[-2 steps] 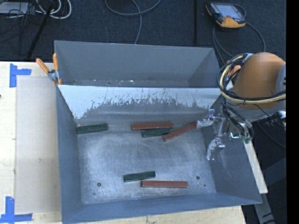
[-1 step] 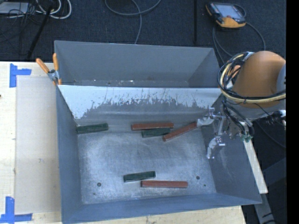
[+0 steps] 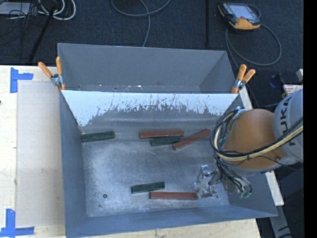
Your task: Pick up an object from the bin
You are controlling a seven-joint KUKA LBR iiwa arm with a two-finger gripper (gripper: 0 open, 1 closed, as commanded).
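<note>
At the left of the grey bin, a dark green bar lies alone near the back slope. Further right, a second green bar lies towards the front, just beside a red-brown bar. Behind them is a cluster of three bars, touching or nearly so. My tool sits low at the red-brown bar's right end; I cannot tell whether it is open or closed. That bar looks stiff, light and smooth. I judge a hold across its narrow width, nearer the middle, steadier than at the tip.
</note>
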